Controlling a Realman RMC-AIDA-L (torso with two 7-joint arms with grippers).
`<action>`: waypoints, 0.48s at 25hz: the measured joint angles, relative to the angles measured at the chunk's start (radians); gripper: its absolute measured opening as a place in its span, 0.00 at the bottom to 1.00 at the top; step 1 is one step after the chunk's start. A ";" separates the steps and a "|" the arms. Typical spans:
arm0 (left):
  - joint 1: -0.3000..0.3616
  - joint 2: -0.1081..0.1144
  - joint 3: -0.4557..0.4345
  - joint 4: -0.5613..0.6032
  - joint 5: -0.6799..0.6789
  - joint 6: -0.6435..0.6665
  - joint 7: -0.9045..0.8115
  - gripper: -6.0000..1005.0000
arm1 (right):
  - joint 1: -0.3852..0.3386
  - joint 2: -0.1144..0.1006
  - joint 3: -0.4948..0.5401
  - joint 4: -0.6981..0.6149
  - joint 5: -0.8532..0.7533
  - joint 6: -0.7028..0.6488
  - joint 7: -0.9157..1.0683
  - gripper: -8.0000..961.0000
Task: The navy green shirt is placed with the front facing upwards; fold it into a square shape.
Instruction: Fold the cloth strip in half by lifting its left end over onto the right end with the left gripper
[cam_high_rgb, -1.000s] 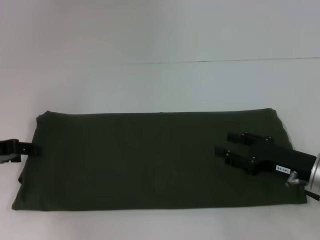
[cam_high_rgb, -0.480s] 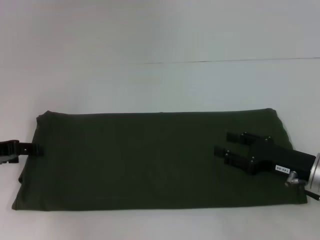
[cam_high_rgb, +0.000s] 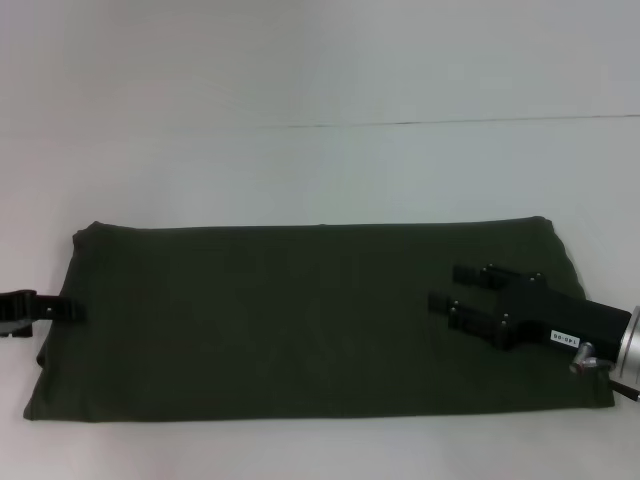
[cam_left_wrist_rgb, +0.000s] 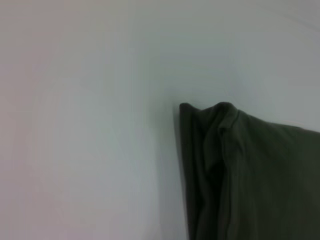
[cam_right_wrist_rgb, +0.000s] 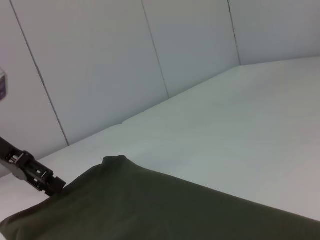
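Head view: the navy green shirt (cam_high_rgb: 310, 315) is lying folded into a long band across the white worktop (cam_high_rgb: 320, 170).
We are seeing the right gripper (cam_high_rgb: 445, 287) hovering over the shirt's right part, jaws partly open. The left gripper (cam_high_rgb: 70, 313) is touching the left edge; we cannot tell its opening.

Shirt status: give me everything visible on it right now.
The navy green shirt is dark olive, matte cotton-looking fabric, already folded into a long flat band lying across the white table. Only plain cloth shows; no print or label is visible. Its left end shows stacked fold layers in the left wrist view. The left end effector sits at that left edge. The right end effector, fingers apart, is over the right part; contact can't be confirmed.
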 joint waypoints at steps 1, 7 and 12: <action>0.000 0.000 0.002 -0.002 0.002 -0.001 -0.001 0.87 | 0.000 0.000 0.000 0.000 0.000 0.000 0.000 0.67; 0.002 -0.002 0.006 -0.004 0.004 0.003 0.002 0.86 | 0.002 0.001 0.000 0.000 -0.001 0.001 0.000 0.67; 0.002 -0.002 0.006 -0.011 0.004 0.004 0.002 0.85 | 0.003 0.002 0.000 0.000 -0.001 0.001 0.000 0.67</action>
